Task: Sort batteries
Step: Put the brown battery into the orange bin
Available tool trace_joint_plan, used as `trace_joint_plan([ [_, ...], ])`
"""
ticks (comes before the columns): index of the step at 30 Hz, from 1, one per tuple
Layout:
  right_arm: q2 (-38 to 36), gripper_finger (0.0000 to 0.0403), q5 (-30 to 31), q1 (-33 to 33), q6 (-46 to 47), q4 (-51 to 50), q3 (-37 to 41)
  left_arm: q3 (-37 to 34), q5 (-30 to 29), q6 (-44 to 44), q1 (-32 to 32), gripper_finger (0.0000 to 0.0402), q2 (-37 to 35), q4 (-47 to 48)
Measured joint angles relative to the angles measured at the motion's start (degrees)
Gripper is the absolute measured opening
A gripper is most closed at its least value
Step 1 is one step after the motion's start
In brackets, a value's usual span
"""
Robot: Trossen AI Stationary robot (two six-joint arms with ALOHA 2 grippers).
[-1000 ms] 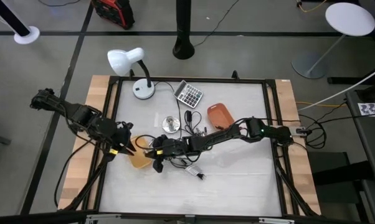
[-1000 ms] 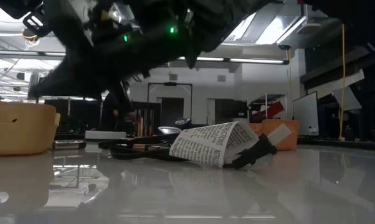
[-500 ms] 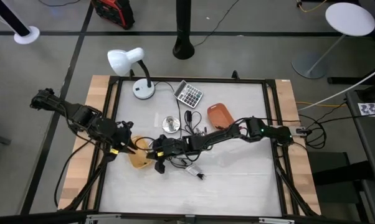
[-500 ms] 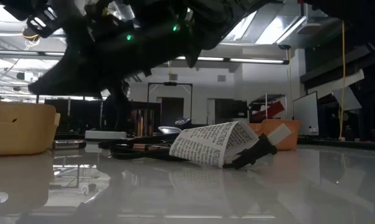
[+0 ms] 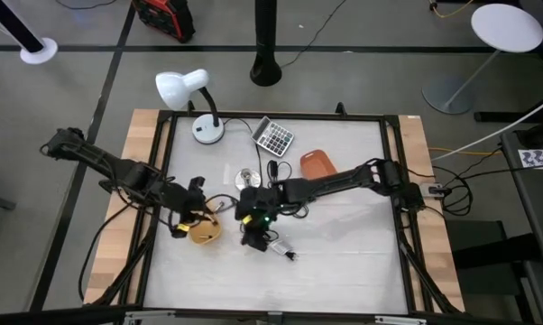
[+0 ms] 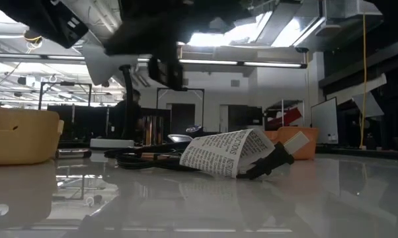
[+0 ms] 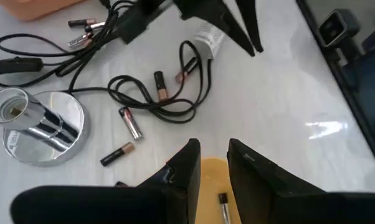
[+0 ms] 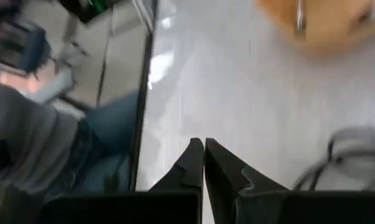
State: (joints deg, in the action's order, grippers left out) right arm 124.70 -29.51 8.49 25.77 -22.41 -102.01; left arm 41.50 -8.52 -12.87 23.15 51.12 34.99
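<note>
The left tool (image 7: pixel 210 168) was held slightly parted over the yellow bowl (image 5: pixel 204 232), gripping nothing. The right tool (image 8: pixel 204 163) was closed, empty. Batteries (image 7: pixel 130 122) were scattered among cables (image 7: pixel 156 99) on the desk (image 5: pixel 344 253).

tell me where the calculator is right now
In the high view the calculator lies near the table's far edge, between the white desk lamp on its left and the orange dish on its right.

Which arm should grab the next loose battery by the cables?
Right, probably. The left gripper hangs part open above the yellow bowl, loose batteries among the black cables just ahead. The right gripper is shut, but moving toward the cables.
</note>
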Motion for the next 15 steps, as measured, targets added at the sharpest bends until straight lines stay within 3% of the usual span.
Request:
trace_joint_plan([
  [11, 0.7, 0.0014, 8.7, 4.4, -0.6, -13.2, 0.0, 0.0, -0.1, 2.3, -2.2, 0.0072, 4.5, -1.4],
  [15, 0.7, 0.0039, 10.4, 4.0, 2.0, -17.3, 0.1, 0.0, -0.1, 2.2, -2.2, 0.0072, 4.5, -1.4],
])
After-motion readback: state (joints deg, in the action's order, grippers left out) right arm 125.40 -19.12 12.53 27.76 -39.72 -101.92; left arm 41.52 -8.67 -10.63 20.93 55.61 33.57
